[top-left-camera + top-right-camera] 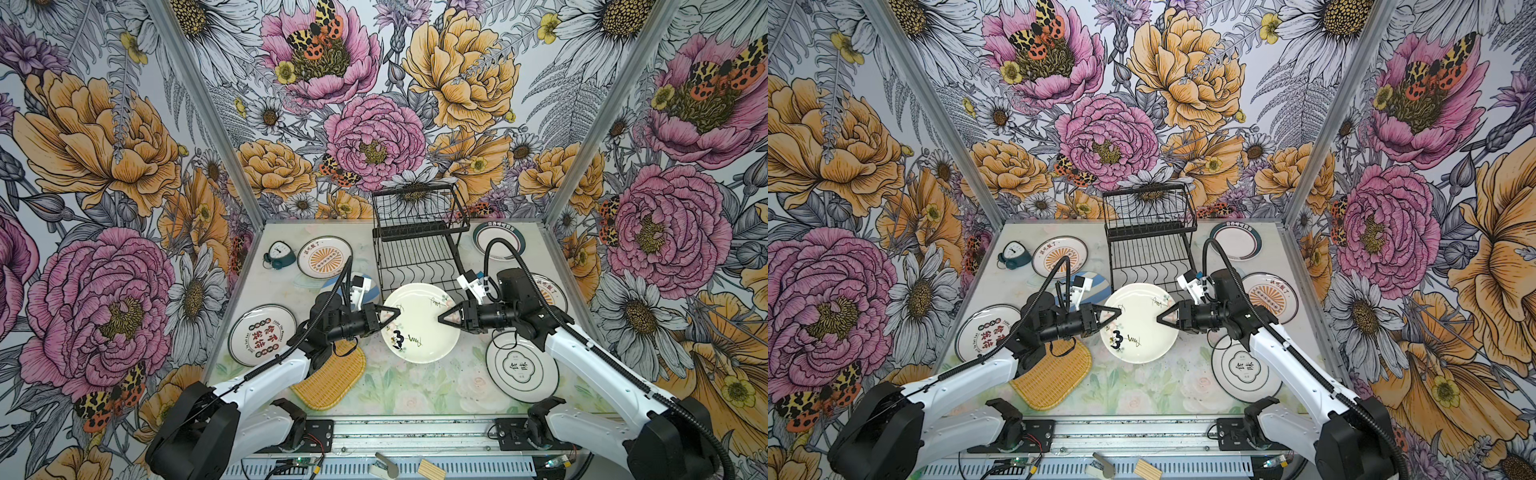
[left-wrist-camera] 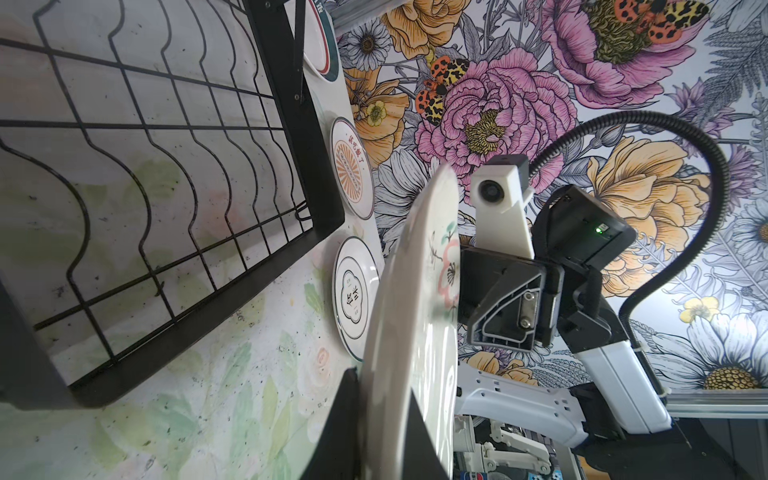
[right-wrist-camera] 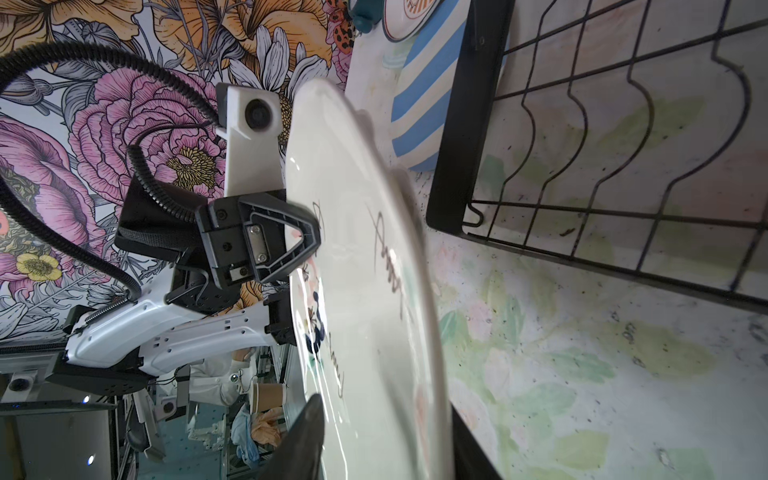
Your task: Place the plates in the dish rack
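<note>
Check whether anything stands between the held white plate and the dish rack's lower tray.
Nothing visible does. The white plate, gripped by the left gripper, hangs just before the dish rack; its wavy slots hold nothing. The striped plate lies off to one side.

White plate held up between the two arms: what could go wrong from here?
1. The left pincer pinches only the rim of the white plate. I cannot tell whether the right pincer grips it. Held by one edge alone, the smooth plate might sag or slip out.
2. In both top views the plate's far edge overlaps the front of the dish rack. It may knock the wire there rather than drop into a slot.
</note>
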Controlling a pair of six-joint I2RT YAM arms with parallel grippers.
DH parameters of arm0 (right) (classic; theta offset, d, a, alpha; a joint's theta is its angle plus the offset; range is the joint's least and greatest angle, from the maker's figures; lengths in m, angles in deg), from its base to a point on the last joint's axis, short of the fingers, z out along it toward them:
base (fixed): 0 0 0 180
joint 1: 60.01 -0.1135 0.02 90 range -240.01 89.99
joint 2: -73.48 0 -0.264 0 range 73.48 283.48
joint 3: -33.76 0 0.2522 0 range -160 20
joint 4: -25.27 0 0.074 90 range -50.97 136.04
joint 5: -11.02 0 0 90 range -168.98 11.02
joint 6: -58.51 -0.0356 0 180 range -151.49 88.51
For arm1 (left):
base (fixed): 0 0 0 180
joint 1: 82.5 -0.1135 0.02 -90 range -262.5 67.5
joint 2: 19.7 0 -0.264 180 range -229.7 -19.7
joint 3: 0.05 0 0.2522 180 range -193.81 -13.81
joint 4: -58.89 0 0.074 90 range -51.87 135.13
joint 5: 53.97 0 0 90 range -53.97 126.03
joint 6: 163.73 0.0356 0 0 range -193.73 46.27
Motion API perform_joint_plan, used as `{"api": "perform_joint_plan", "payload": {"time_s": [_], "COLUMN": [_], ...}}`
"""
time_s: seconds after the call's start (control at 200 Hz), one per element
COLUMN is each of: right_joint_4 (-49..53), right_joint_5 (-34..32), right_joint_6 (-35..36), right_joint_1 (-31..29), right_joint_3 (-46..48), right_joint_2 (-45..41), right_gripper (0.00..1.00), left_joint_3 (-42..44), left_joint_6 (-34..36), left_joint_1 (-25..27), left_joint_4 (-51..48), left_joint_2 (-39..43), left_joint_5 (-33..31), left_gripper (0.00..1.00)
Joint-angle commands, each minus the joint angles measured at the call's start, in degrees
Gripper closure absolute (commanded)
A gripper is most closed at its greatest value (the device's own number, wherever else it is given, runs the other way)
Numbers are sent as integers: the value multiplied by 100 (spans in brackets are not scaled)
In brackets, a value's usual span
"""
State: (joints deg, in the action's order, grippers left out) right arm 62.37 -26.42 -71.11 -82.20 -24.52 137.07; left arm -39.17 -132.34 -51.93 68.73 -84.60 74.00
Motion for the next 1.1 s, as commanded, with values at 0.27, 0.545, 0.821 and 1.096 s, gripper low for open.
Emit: {"api": "perform_joint_plan", "payload": {"time_s": [0.27,0.545,0.821,1.096], "right_joint_4": [-575,-519,959,2272], "right_joint_5": [677,508,-1321,-3144], "right_joint_6": [129,77,842,1504], "right_joint_1": [-39,357,552,555], "right_joint_3": [-531,-548,-1373,-2982], "right_joint_2": [228,74,-95,-4], "right_gripper": [82,100,100,100], "left_joint_3": [-373,-425,-846,-1212], "left_joint_6": [-142,135,1179,1871], "left_joint_1": [119,-62,-342,-395], "left_joint_4": [787,48,-2156,-3568], "left_joint_2": [-254,-73,429,580], "left_joint_5": [464,164,-612,-1616], "left_gripper": [100,40,19,17]}}
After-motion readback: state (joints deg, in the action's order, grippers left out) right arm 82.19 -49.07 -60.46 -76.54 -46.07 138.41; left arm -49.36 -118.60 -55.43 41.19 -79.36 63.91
